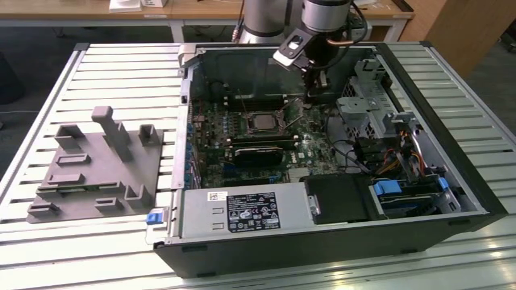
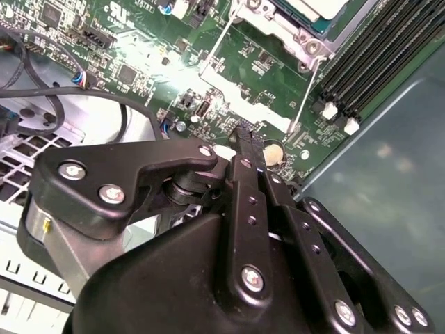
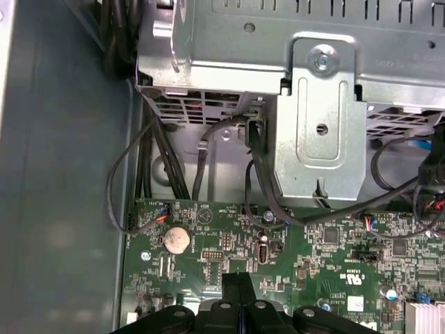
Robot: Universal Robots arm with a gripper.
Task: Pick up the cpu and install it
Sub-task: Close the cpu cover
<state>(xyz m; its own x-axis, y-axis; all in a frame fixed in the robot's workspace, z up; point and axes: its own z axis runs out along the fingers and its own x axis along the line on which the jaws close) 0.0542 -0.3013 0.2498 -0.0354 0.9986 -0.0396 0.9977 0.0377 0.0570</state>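
The cpu, a silver-grey square, lies in the motherboard socket inside the open computer case. In the second wrist view a corner of the cpu sits within the socket's metal frame, with two thin wire levers beside it. My gripper hangs over the green board, to the exterior view's right of the socket and nearer the case's back wall. In both wrist views the black fingers are pressed together with nothing between them, their tips just above the board near a coin battery.
A metal drive cage with black cables stands close beside the gripper. Black memory slots run along the socket. A black block sits in front of the socket. A grey pegged fixture rests on the slatted table at the exterior view's left.
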